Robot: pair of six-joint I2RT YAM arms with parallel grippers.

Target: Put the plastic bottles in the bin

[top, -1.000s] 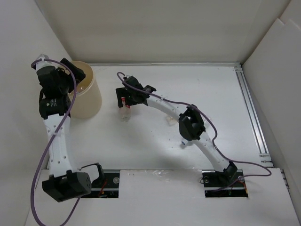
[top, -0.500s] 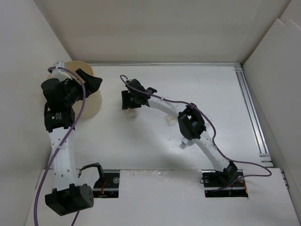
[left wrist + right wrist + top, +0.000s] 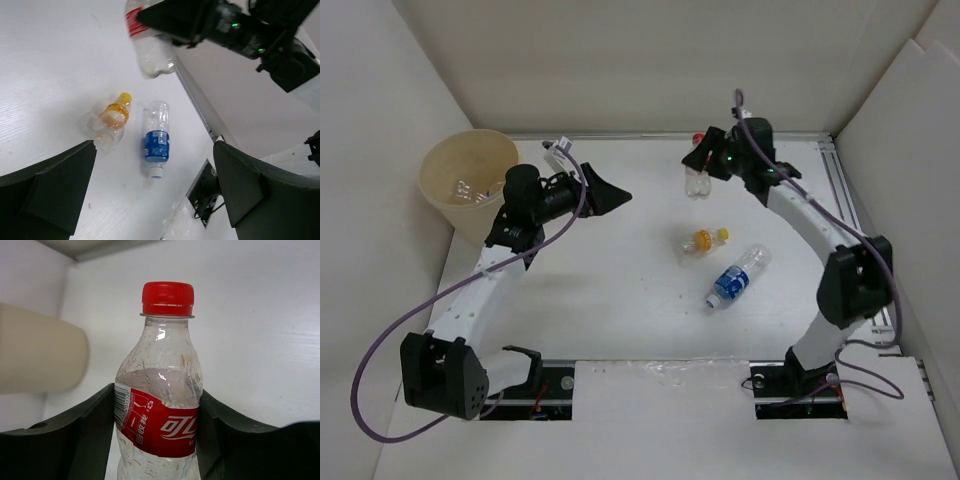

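My right gripper (image 3: 710, 163) is shut on a clear red-capped bottle (image 3: 160, 410) with a red label, gripping it at the label and holding it upright near the table's back edge. An orange bottle with a yellow cap (image 3: 703, 240) lies at mid-table. A blue-labelled bottle (image 3: 737, 276) lies just right of it. Both show in the left wrist view, orange (image 3: 112, 120) and blue (image 3: 156, 142). My left gripper (image 3: 613, 192) hangs open to their left with nothing between its fingers. The tan bin (image 3: 470, 185) stands at the back left with clear bottles inside.
A metal rail (image 3: 855, 240) runs along the table's right side. White walls close in the back and both sides. The arm bases (image 3: 550, 385) sit at the near edge.
The left gripper has left the bin and swung out over the table. The right gripper has shut on the red-capped bottle and carried it to the back. Two lying bottles are now uncovered.
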